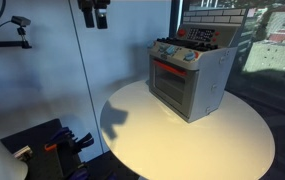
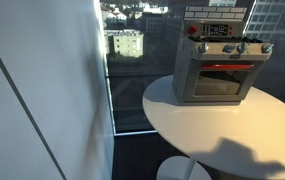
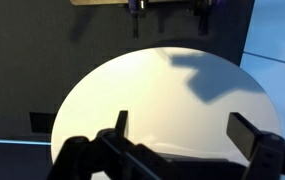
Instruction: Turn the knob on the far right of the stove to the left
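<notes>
- The approach is the step in hand: the gripper (image 1: 94, 20) hangs high, well apart from the stove (image 1: 187, 85) on the table (image 1: 222, 150).
- Its fingers (image 3: 122, 125) stand wide apart, holding nothing.
- The far-right knob (image 2: 266, 47) sits on the stove's front panel.
- The next move calls for reaching that knob, closing on it and twisting it left.

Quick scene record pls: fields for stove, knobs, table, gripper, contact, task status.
stove: toy stove, upright, off-centre on the table
table: round white table
knobs: row of knobs along the stove's front top edge; their settings are too small to read
gripper: gripper open, empty, high above the table
contact: none, gripper well apart from stove
task status: far-right knob not yet touched
</notes>
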Robot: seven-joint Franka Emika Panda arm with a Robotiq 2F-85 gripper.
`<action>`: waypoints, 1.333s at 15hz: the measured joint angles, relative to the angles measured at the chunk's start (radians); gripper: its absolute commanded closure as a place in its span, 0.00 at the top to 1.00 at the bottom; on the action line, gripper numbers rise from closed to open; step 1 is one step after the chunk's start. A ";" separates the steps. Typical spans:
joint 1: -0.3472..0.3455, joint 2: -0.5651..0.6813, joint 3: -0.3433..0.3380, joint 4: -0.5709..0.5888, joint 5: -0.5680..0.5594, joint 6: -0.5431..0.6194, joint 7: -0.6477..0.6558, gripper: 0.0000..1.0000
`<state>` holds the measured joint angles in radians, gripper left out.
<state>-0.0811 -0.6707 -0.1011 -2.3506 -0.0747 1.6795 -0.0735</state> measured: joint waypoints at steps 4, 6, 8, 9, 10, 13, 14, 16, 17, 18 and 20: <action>0.000 0.093 -0.001 0.070 0.011 0.072 0.011 1.00; 0.000 0.139 -0.001 0.100 0.011 0.127 0.027 1.00; -0.002 0.184 -0.001 0.128 0.012 0.182 0.054 1.00; -0.003 0.206 -0.001 0.140 0.013 0.204 0.071 1.00; -0.004 0.227 -0.002 0.155 0.016 0.221 0.087 1.00; -0.017 0.289 -0.004 0.193 0.041 0.278 0.144 1.00; -0.023 0.308 -0.004 0.205 0.052 0.298 0.166 1.00; -0.033 0.346 -0.007 0.227 0.070 0.336 0.212 1.00; -0.039 0.364 -0.008 0.237 0.077 0.353 0.236 1.00; -0.045 0.381 -0.009 0.245 0.083 0.371 0.258 1.00; -0.057 0.413 -0.009 0.259 0.084 0.415 0.309 1.00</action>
<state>-0.1379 -0.2573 -0.1102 -2.0914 0.0096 2.0944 0.2357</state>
